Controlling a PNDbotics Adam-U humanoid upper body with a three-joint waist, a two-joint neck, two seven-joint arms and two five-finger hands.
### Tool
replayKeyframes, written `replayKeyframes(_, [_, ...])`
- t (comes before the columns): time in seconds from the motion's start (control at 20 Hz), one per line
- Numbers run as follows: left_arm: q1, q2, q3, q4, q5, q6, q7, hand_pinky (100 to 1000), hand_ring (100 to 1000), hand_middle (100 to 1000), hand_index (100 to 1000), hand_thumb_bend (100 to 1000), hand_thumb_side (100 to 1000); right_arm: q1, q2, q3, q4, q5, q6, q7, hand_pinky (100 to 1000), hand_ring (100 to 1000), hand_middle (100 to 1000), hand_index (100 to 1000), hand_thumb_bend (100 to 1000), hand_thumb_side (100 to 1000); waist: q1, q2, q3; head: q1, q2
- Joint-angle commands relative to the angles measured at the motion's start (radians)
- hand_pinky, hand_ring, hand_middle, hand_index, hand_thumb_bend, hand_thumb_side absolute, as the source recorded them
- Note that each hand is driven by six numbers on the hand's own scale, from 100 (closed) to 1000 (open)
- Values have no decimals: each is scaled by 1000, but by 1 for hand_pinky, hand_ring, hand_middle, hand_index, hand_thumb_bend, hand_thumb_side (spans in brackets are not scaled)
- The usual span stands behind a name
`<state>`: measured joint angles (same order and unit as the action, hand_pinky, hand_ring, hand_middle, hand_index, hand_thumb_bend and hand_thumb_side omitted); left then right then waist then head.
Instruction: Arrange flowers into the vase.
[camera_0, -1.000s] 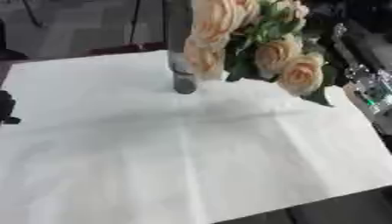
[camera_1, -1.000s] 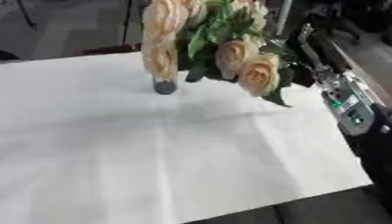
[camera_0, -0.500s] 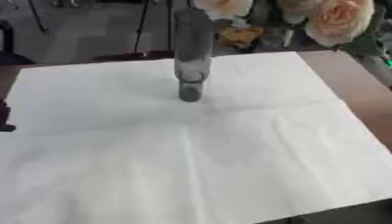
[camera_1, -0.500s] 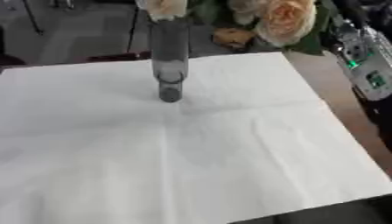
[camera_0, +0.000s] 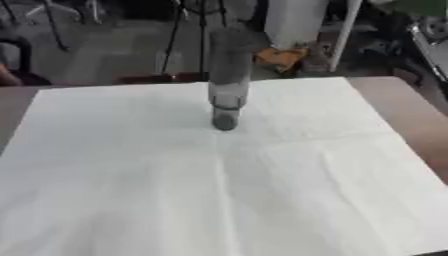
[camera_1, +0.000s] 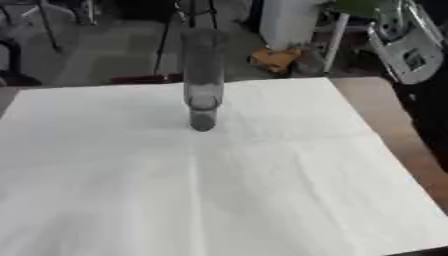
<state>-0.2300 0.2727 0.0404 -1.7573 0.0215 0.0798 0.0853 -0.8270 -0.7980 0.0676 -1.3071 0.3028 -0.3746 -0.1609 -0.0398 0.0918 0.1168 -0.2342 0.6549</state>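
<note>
1. Vase (camera_0: 227, 85): a tall, dark, see-through cylinder, standing upright on the white cloth (camera_0: 219, 190) and sitting toward twelve o'clock of the cloth's middle, slightly left of centre in the right eye view. Nothing is showing inside it; its mouth is reaching above the far edge of the cloth.
2. Flowers: none are showing in either view, apart from a scrap of green at the one o'clock corner of the right eye view that cannot be identified.
3. Left hand: not appearing in either view, so its fingers cannot be reported.
4. Right hand: a black and silver structure (camera_1: 411, 45), occupying the two o'clock edge of the right eye view; whether it is carrying anything cannot be told.
5. Relation: the vase is standing untouched, well apart from that structure.
6. Step in hand, by judgement: raising the right hand away from the vase. Doing this well is requiring no sideways contact that could tip the tall vase.
</note>
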Motion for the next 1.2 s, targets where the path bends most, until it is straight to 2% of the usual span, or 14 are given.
replayKeyframes(0.05, [-17, 22, -1, -10, -3, -2, -5, 572, 713, 621, 663, 940, 611, -25, -37, -18, -5, -30, 5, 5, 100, 100, 100, 181, 100, 825, -12, -31, 0, -7, -13])
replayKeyframes(0.1, [-17, 22, -1, -10, -3, -2, -5, 572, 713, 621, 663, 940, 611, -26, -37, -18, -5, -32, 5, 7, 100, 100, 100, 181, 100, 825, -12, -31, 0, -7, -13])
replayKeyframes(0.2, [-21, 17, -1, -10, -2, -2, -5, 573, 712, 620, 663, 941, 610, -42, -21, -34, -21, -43, 1, -2, 100, 100, 100, 189, 100, 840, -4, -31, 17, -48, -27])
replayKeyframes(0.35, [-31, 6, -14, -9, 3, -2, -17, 573, 712, 620, 663, 941, 610, -78, 24, -50, -43, -89, 33, -20, 100, 100, 100, 190, 100, 841, -1, -32, 86, -112, -34])
replayKeyframes(0.45, [-35, 3, -19, -8, 5, -2, -23, 573, 712, 620, 663, 941, 610, -77, 20, -53, -55, -124, 48, -15, 100, 100, 100, 190, 100, 841, -1, -33, 105, -126, -34])
replayKeyframes(0.65, [-55, -18, -40, -9, 11, -3, -44, 574, 711, 620, 663, 940, 609, -90, 65, -78, -85, -193, 85, -17, 100, 100, 100, 194, 100, 859, 12, -36, 175, -204, -38])
replayKeyframes(1.2, [-74, -44, -61, -8, 18, -3, -71, 575, 710, 619, 664, 939, 610, -75, 108, -108, -110, -397, 132, 33, 100, 100, 100, 198, 100, 872, 24, -34, 248, -247, -43])
